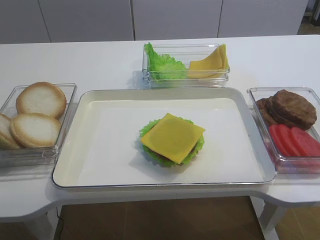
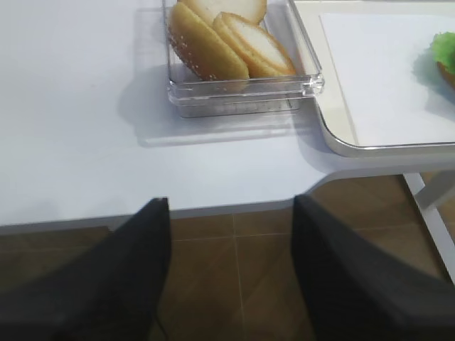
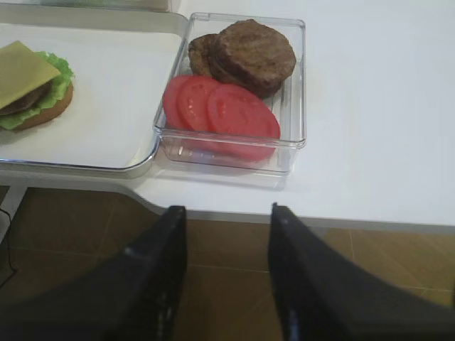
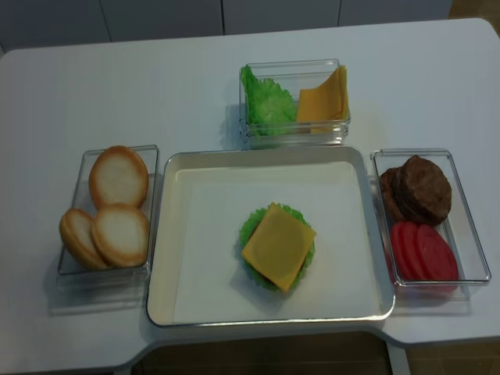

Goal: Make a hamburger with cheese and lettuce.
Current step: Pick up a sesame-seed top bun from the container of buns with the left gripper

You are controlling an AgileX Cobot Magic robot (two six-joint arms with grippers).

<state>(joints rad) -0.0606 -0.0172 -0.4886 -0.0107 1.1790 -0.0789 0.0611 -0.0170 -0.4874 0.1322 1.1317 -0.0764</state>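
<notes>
The hamburger stack sits in the middle of the white tray [image 1: 75,125] with no top bun on it. The square yellow cheese [image 1: 173,137] lies on top, over a dark patty and the frilly green lettuce [image 1: 148,128] rim. The stack also shows in the right wrist view [image 3: 28,85] and the second high view [image 4: 278,245]. My right gripper [image 3: 226,213] is open and empty, higher than the table top near the patty box. My left gripper [image 2: 231,202] is open and empty, higher than the table top near the bun box. Neither gripper shows in the high views.
A clear box of pale bun halves [image 1: 35,120] stands left of the tray. A clear box with dark patties [image 1: 292,107] and tomato slices [image 1: 295,141] stands on the right. A box at the back holds a leaf bunch [image 1: 162,65] and fanned cheese slices [image 1: 210,62].
</notes>
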